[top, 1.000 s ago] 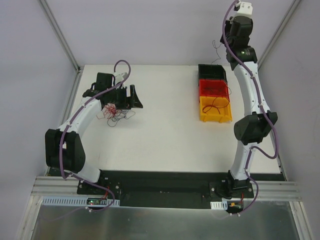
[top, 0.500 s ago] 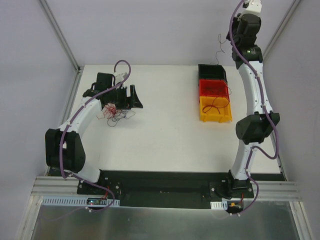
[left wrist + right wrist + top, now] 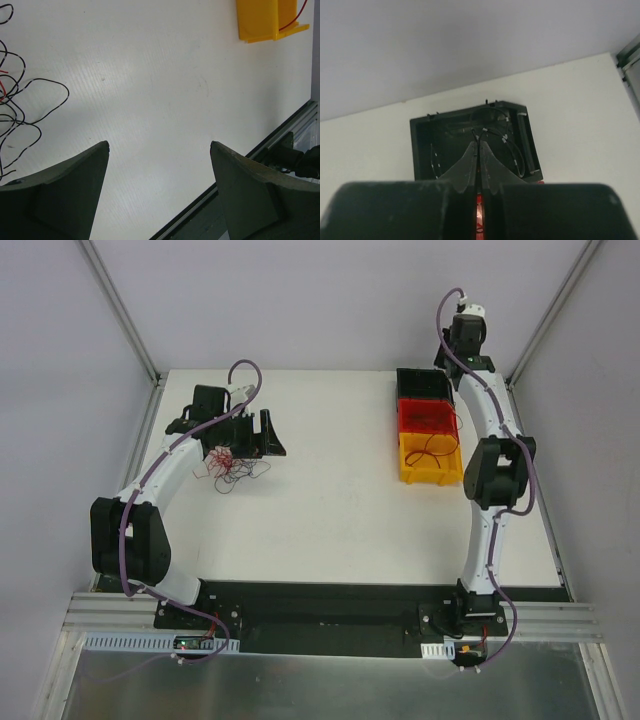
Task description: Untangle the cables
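Pale lilac walls point(image 3: 300, 300) close in a white table point(image 3: 330, 530) with the two arm bases at its near edge.

Close to the left edge, toward the far-left corner, lies the tangle point(image 3: 228, 466), a loose scribble of red and black cables. The left gripper point(image 3: 159, 150) hovers just beside it with its fingers point(image 3: 65, 195) spread wide and nothing between them. In the wrist view the black loops sit off to the left of the gap, not inside it. This arm is much the nearer one to the tangle.

Along the right edge, toward the far-right corner, three bins stand in a touching row. The black bin point(image 3: 450, 116) is farthest, the red bin point(image 3: 404, 417) is in the middle, and the yellow bin point(image 3: 452, 478) is nearest. The black bin already holds thin black wires, the red one holds red wires, and a red loop point(image 3: 432, 452) lies in the yellow one.

The right gripper point(image 3: 478, 145) is raised above the far end of that row, its jaws pressed together. A black strand point(image 3: 474, 133) appears pinched at their tip. From the wrist view, that tip points down into the black bin's open interior, so the strand hangs over the matching bin. Judging by this, letting go here should drop it among the other black wires.
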Motion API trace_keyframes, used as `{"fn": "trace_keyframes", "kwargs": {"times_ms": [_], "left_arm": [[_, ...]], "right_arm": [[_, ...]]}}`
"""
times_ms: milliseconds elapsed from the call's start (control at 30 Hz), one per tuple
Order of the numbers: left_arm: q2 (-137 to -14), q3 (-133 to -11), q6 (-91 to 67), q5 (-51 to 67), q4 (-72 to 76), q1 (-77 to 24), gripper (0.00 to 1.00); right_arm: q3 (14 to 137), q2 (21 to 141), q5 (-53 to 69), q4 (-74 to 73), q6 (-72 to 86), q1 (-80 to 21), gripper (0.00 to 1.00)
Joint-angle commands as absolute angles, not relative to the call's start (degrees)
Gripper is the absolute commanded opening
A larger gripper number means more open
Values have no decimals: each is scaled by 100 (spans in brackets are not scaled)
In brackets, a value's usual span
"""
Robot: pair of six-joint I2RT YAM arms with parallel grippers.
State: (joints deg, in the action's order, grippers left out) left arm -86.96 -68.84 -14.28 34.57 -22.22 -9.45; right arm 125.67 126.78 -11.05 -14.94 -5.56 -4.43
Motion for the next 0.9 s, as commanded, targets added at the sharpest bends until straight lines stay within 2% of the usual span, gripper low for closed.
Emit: {"fn": "trace_keyframes", "kwargs": {"times_ms": [0, 333, 567, 633, 733, 867], "left_arm": [[-8666, -6899, -1336, 3639, -2145, -1011, 82], [-8640, -6899, -1345, 3639, -2136, -1011, 82], [-8649, -6899, -1345, 3656, -2136, -1011, 82], [-8648, -6899, -1345, 3674, -2144, -1011, 82], [-8622, -6899, -1336, 3656, -2136, -1011, 82], [-8596, -6899, -1318, 3595, -2136, -1011, 82]], "right_arm": [[12428, 12893, -905, -1564, -308, -422, 0], [12734, 13728, -879, -1766, -448, -431, 3], [13130, 14150, -844, -1968, -325, -483, 10], [13297, 14264, -861, -2039, -378, -483, 18], [13613, 14309, -905, -2311, -483, -483, 36], [13720, 13879, -896, -2539, -536, -501, 51]]}}
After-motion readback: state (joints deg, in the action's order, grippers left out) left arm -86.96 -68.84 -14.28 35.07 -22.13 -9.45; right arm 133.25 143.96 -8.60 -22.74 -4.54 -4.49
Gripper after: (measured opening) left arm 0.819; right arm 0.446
